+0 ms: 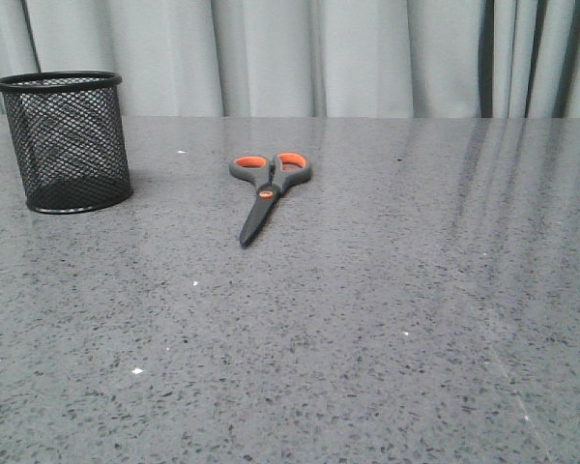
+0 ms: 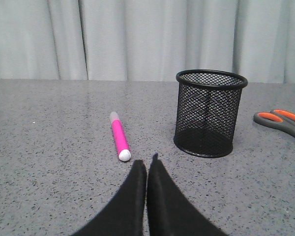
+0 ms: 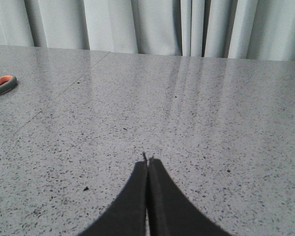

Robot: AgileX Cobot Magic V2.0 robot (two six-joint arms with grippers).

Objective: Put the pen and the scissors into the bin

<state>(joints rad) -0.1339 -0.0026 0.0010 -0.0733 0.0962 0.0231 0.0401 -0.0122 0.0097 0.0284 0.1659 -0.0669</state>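
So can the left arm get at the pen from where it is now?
Probably yes. The pen lies flat on bare table just ahead of the left gripper, apart from the cup. The fingers are closed, so they'd need to open first.

The bin (image 1: 68, 140) was black mesh. The pen (image 2: 120, 137) was magenta with a white tip. The scissors (image 1: 267, 188) were dark grey with orange loops. The table (image 1: 387, 319) was speckled grey.
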